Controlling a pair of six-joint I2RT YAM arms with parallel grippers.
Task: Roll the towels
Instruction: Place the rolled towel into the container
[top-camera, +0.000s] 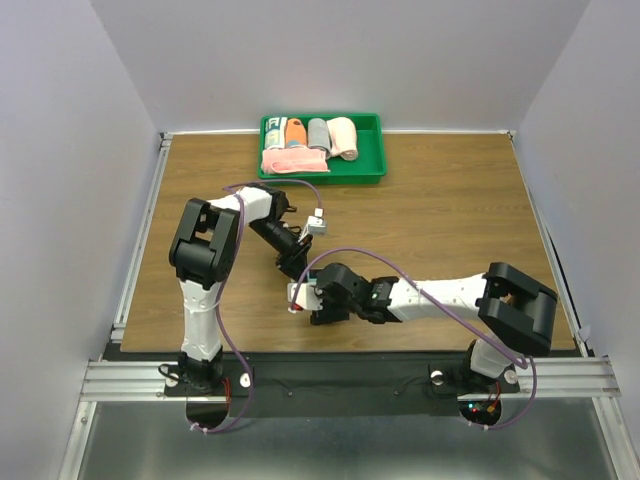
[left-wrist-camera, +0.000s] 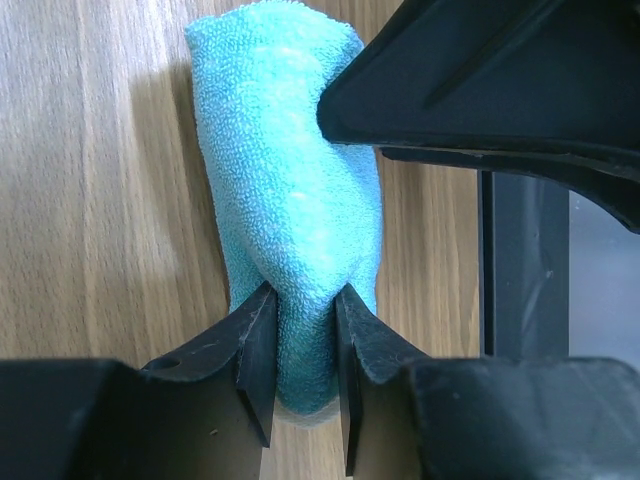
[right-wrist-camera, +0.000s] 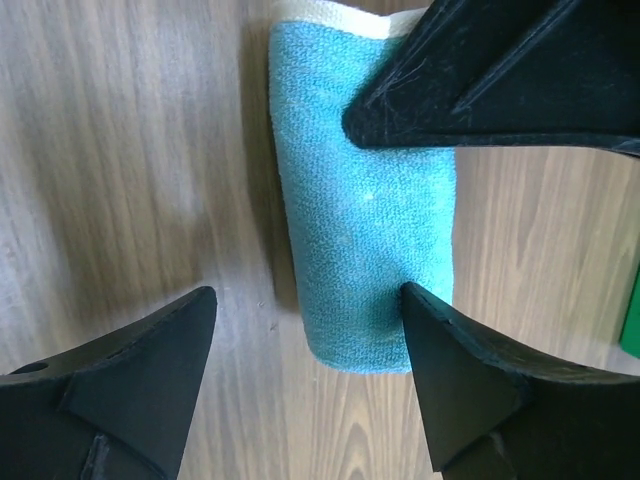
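Note:
The teal towel (left-wrist-camera: 290, 190) lies rolled into a stubby cylinder on the wooden table; a pale yellow edge shows at its far end in the right wrist view (right-wrist-camera: 365, 230). My left gripper (left-wrist-camera: 304, 300) is shut on one end of the roll and pinches it. My right gripper (right-wrist-camera: 308, 293) is open over the other end, with its right finger (right-wrist-camera: 470, 380) touching the roll's side. In the top view both grippers, left (top-camera: 295, 270) and right (top-camera: 300, 298), meet at the table's near middle and hide the roll. A peach-pink rolled towel (top-camera: 343, 138) lies in the green tray (top-camera: 370, 170).
The green tray at the back centre also holds a grey roll (top-camera: 318, 134), an orange item (top-camera: 294, 131) and a pink cloth (top-camera: 293, 161). A black strip at the table's near edge (left-wrist-camera: 525, 260) lies well away from the roll.

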